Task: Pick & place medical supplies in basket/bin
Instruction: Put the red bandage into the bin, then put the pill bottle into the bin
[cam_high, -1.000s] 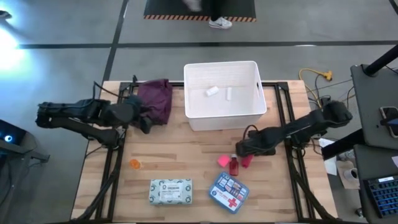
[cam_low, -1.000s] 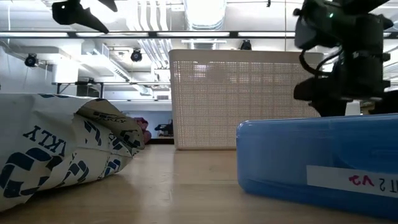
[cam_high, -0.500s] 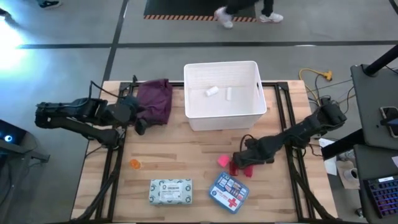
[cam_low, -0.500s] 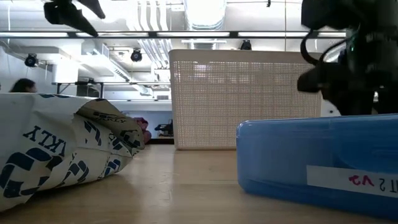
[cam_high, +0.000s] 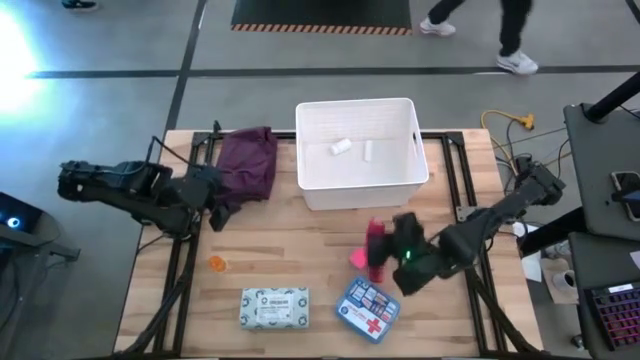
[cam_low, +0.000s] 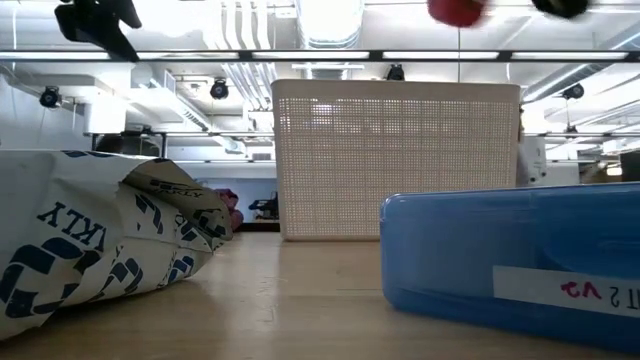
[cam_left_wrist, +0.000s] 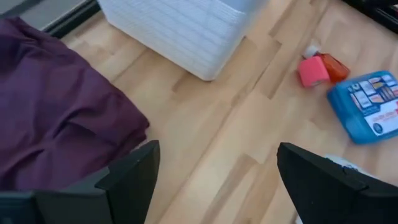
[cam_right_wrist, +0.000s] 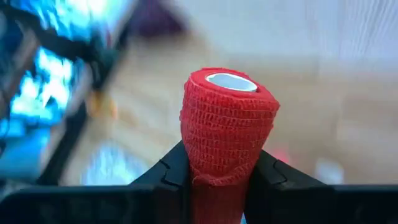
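Our right tool (cam_right_wrist: 214, 180) pinches a red roll (cam_right_wrist: 227, 127) upright, raised above the worktop (cam_high: 290, 250) near the bin (cam_high: 360, 150); we should carry it level over the rim before letting go. Our left tool (cam_left_wrist: 214, 177) waits wide beside the cloth (cam_left_wrist: 56, 118). Only the right wrist view shows the roll's gauze weave; the high view shows the bin.
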